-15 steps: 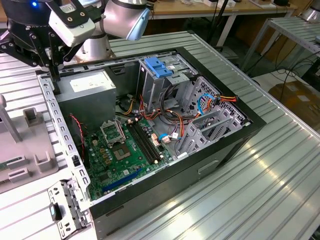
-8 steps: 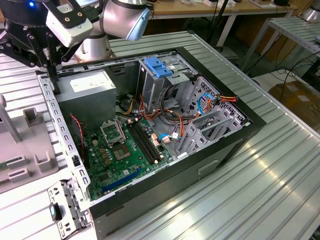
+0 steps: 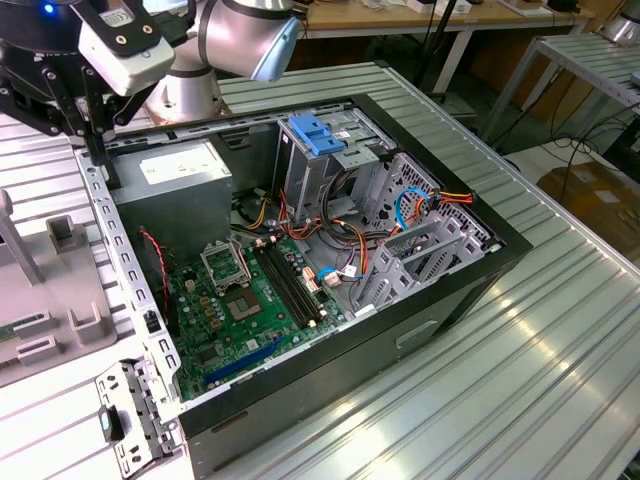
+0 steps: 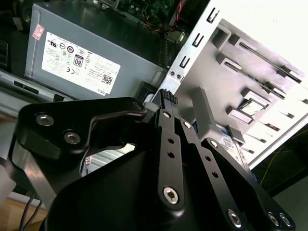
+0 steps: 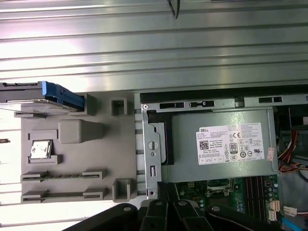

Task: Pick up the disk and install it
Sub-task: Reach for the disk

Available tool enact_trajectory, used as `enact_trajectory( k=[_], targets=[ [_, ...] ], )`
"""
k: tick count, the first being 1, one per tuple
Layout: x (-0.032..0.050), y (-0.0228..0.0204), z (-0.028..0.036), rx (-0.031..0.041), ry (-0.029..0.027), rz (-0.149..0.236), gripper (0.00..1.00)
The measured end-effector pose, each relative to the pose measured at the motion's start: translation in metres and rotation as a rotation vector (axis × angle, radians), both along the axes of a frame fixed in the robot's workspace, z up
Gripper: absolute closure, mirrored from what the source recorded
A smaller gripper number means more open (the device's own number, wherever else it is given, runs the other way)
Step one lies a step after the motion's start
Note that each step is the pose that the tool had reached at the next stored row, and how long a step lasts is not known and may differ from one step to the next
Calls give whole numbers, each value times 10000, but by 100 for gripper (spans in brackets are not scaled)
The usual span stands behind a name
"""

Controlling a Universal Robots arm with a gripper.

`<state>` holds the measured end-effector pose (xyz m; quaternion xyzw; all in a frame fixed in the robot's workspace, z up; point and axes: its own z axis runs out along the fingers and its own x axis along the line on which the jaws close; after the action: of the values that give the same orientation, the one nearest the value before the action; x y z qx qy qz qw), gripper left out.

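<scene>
The hand (image 4: 166, 94) is pressed together and holds nothing in the second wrist view. It hangs above the rear corner of the computer case (image 3: 330, 390), which lies open on its side across the middle of the tabletop (image 3: 520, 380).

The biggest hazard is probably the case itself. Its bare metal rear frame (image 5: 150, 149) stands between the power supply (image 5: 221, 144) and the grey tray (image 5: 77, 159), so a low sideways pass could clip it. The tray sits just beside that frame, toward the tabletop's edge on the exterior view's left.

The disk (image 5: 53, 94) lies in the tray's corner farthest from the case, well apart from the hand. I judge that a hand lowered onto it without spreading would shove it rather than grip it. The disk's carrier looks like smooth plastic and the slab is long, so an off-centre pinch could let it droop or twist. Inside the case, loose orange and red cables (image 3: 350, 245) trail near the drive cage (image 3: 420, 250) and could snag a carried disk. The shorter blue bracket (image 3: 315, 135) could also be mistaken for the disk.

The room looks like a workshop, with wood-topped benches, a second metal table (image 3: 590, 55) and cardboard on the floor (image 3: 595, 190). The tabletop is ribbed aluminium, shiny under the lights, and its grooves might catch a dropped part's edge.
</scene>
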<state>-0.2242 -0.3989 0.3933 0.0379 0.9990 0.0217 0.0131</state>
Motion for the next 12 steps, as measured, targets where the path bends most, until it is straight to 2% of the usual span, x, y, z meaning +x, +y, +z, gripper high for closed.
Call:
enact_trajectory(
  k=[12],
  targets=[
    [-103, 0, 0, 0, 0, 1, 89]
  ],
)
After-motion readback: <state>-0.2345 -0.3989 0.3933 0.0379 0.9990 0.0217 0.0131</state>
